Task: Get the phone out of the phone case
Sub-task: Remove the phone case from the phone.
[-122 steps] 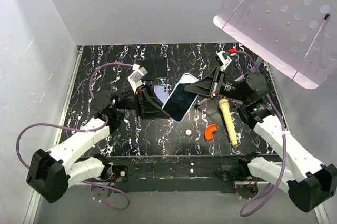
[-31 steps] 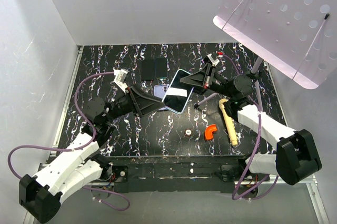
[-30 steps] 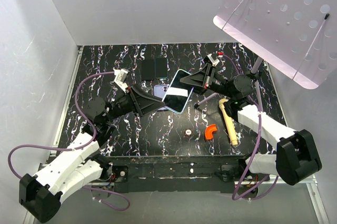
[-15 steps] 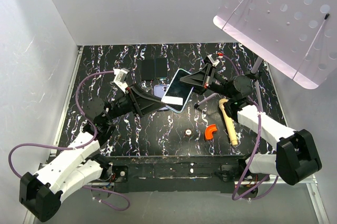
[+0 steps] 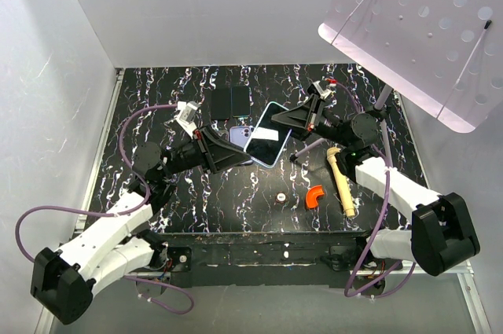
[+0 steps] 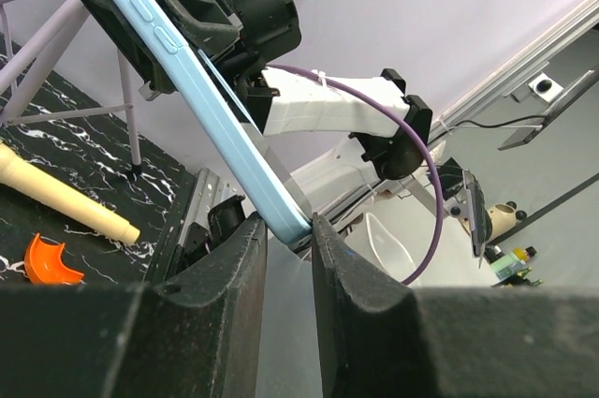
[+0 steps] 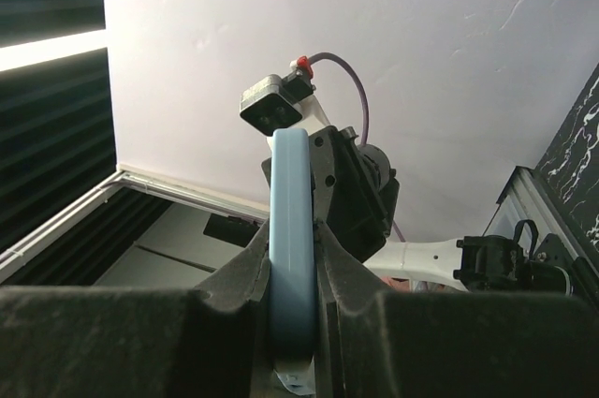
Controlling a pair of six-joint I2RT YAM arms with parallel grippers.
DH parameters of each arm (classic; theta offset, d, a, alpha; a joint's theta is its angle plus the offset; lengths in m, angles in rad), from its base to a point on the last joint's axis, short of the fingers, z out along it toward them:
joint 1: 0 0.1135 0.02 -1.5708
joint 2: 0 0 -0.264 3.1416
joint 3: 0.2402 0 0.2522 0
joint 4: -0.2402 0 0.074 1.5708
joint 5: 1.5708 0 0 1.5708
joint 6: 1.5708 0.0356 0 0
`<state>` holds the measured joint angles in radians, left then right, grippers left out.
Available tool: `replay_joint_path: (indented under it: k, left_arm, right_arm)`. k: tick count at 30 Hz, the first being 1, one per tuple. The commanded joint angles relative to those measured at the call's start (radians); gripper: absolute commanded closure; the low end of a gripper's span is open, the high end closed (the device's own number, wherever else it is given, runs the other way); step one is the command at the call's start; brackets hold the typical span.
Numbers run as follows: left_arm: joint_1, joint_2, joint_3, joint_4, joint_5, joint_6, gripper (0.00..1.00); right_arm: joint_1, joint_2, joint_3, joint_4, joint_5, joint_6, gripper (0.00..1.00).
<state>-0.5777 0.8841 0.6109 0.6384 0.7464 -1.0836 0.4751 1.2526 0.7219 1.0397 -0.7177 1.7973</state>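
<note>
The left claw (image 6: 285, 229) and right claw (image 7: 292, 234) each pinch opposite edges of the phone (image 5: 266, 136) above the bench (image 5: 196, 192), and since it looks stiff, slick and breakable, the phone case (image 6: 187, 66) rim seems the safest hold.

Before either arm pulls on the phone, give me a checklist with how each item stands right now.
1. Left gripper shut on the phone at its corner: ok.
2. Right gripper shut on the phone's edge: ok.
3. Phone held off the table, tilted: ok.
4. Phone separated from the lavender shell beneath it: ok.
5. Wooden handle and orange piece lying apart from the phone: ok.
</note>
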Motion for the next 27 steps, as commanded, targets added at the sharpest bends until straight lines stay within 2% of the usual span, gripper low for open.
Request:
replay_joint_path:
  k: [1, 4, 7, 10, 16, 19, 22, 27]
  left_arm:
    - [0.007, 0.059, -0.013, -0.062, -0.027, 0.037, 1.0]
    - [0.009, 0.076, -0.057, -0.02, -0.024, 0.068, 1.0]
    - [0.01, 0.067, -0.123, 0.093, -0.018, 0.135, 1.0]
    - [0.01, 0.07, -0.186, 0.268, -0.013, 0.169, 1.0]
    - [0.01, 0.186, -0.133, 0.468, -0.004, 0.116, 1.0]
    - [0.012, 0.237, -0.091, 0.408, -0.018, 0.117, 1.0]
    - [0.022, 0.248, -0.057, 0.254, -0.062, 0.122, 1.0]
    - [0.024, 0.214, 0.032, -0.263, -0.169, 0.24, 1.0]
  right_arm:
    - [0.013, -0.059, 0.05, 0.1, 0.009, 0.039, 0.99]
    - [0.013, -0.064, 0.054, 0.193, 0.038, 0.124, 0.99]
    - [0.016, -0.053, 0.065, 0.29, 0.079, 0.243, 0.99]
    - [0.017, -0.064, 0.067, 0.281, 0.09, 0.287, 0.99]
    - [0.04, -0.071, 0.039, 0.241, 0.076, 0.3, 0.99]
    - [0.054, -0.055, 0.031, 0.281, 0.086, 0.33, 0.99]
    - [0.056, -0.071, 0.037, 0.244, 0.083, 0.297, 0.99]
    - [0.056, -0.047, 0.051, 0.324, 0.112, 0.304, 0.99]
